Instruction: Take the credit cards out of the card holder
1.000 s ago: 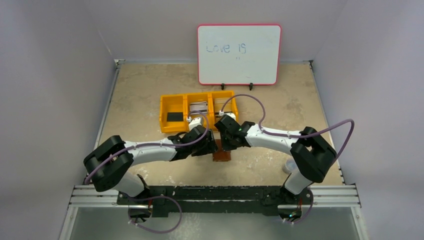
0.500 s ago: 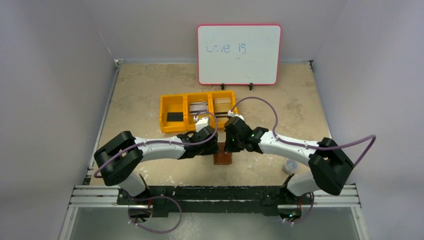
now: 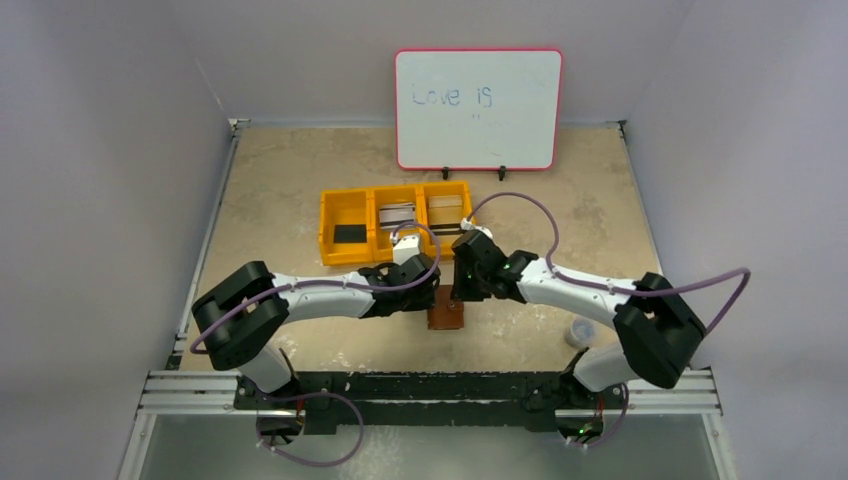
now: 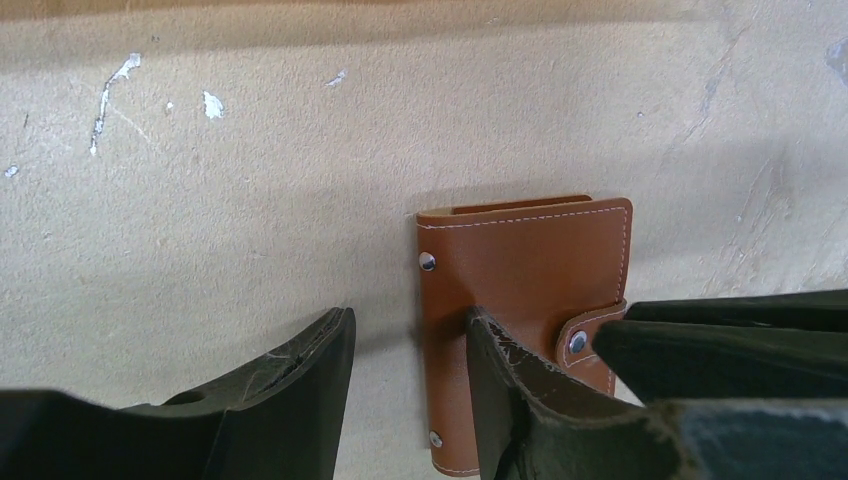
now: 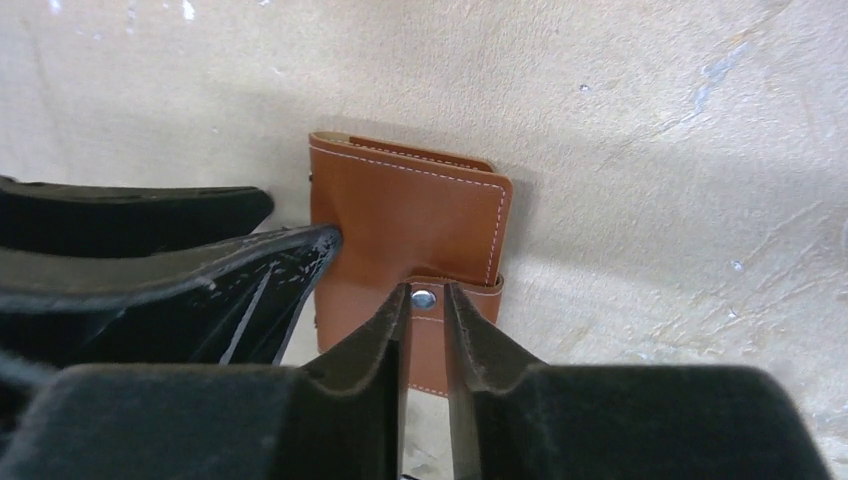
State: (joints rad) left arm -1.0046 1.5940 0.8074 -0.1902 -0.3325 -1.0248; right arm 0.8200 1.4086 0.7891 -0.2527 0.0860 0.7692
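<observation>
The card holder (image 3: 446,314) is a brown leather wallet lying shut and flat on the table, its snap tab (image 5: 452,300) fastened. My left gripper (image 4: 410,335) is open across the wallet's left edge: one finger (image 4: 500,380) rests on the cover, the other (image 4: 300,370) is over the bare table. My right gripper (image 5: 424,300) is open only by a narrow gap, its tips on either side of the snap button, above the tab. No card shows in the wallet. A black card (image 3: 349,234), grey-white cards (image 3: 397,213) and a beige card (image 3: 446,203) lie in the yellow bin.
The yellow three-compartment bin (image 3: 328,225) stands just behind the grippers. A whiteboard (image 3: 478,108) stands at the back. A small clear cup (image 3: 580,332) sits by the right arm's base. Both grippers (image 3: 425,298) (image 3: 463,296) meet over the wallet.
Both arms have stayed over the wallet, and the right gripper has risen a little over the snap tab. The wallet has stayed shut and in place.
</observation>
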